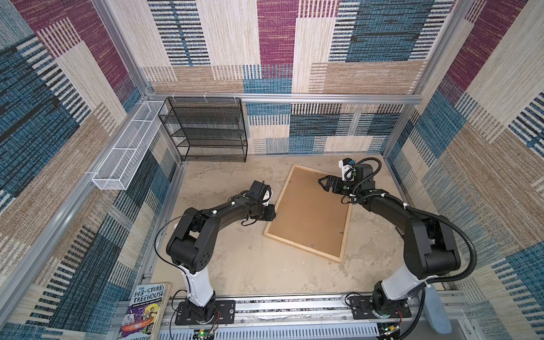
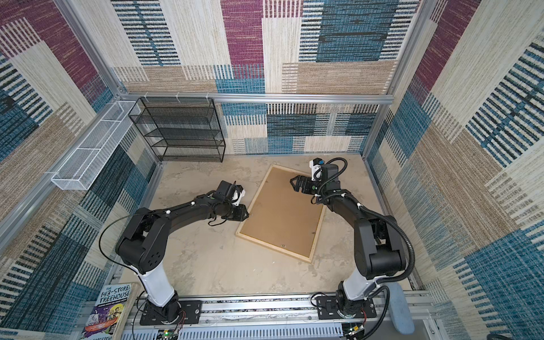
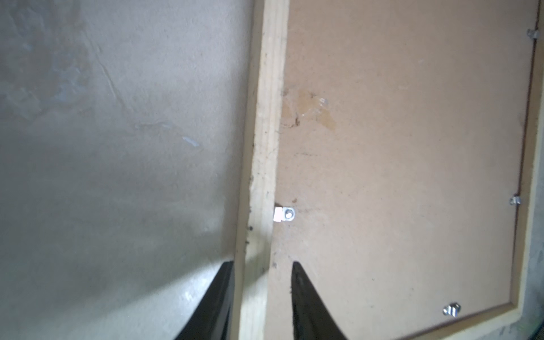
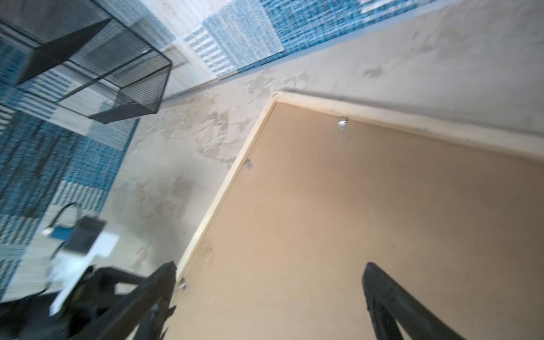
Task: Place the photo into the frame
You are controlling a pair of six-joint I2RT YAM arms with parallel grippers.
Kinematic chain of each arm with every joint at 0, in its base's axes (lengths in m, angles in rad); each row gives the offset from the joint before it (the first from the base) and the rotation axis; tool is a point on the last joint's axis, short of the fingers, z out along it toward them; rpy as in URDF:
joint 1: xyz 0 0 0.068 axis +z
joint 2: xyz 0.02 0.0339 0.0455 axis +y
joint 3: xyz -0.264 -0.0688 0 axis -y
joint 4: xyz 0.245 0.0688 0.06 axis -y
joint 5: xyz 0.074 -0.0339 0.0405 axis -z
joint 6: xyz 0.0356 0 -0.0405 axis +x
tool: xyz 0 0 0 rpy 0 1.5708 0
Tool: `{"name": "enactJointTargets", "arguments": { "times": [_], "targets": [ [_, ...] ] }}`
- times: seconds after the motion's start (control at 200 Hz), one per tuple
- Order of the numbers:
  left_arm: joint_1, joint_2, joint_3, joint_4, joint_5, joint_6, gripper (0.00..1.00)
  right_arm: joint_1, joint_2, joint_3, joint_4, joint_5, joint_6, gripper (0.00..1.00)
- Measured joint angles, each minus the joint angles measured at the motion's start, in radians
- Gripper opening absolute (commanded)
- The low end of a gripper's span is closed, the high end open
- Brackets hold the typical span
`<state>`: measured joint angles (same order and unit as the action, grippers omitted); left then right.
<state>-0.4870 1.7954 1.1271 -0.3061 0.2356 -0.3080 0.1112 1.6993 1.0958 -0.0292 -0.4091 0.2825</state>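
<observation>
Looking at both top views, you have the frame (image 1: 303, 248) (image 2: 273, 248) lying back side up and askew on the table (image 1: 235, 265), with its brown backing board (image 1: 309, 215) seated inside the pale wood rails. Your left gripper (image 3: 261, 265) straddles the long rail nearest its arm, fingers parted and clear of the rail on the board side, not clamping. Your right gripper (image 4: 270, 265) hangs above the board's far end, spread wide and holding nothing.

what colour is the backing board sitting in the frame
Plain brown. The backing board shows best in the left wrist view, inside the pale wood frame.
</observation>
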Motion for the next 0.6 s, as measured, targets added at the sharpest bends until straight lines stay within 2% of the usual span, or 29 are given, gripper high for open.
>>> {"name": "enactJointTargets", "arguments": {
  "times": [0.175,0.315,0.466,0.596],
  "targets": [
    [-0.007,-0.130,-0.080,-0.017,-0.024,-0.022,0.39,-0.017,0.238,0.234,-0.108,0.114,-0.130,1.00],
    [-0.063,-0.260,-0.218,-0.019,-0.025,-0.079,0.38,-0.023,0.356,0.362,-0.167,0.187,-0.214,1.00],
    [-0.160,-0.371,-0.347,-0.023,-0.050,-0.158,0.37,-0.041,0.430,0.470,-0.206,0.197,-0.288,1.00],
    [-0.203,-0.394,-0.397,-0.024,-0.074,-0.216,0.37,-0.066,0.500,0.560,-0.241,0.173,-0.351,1.00]
  ]
}}
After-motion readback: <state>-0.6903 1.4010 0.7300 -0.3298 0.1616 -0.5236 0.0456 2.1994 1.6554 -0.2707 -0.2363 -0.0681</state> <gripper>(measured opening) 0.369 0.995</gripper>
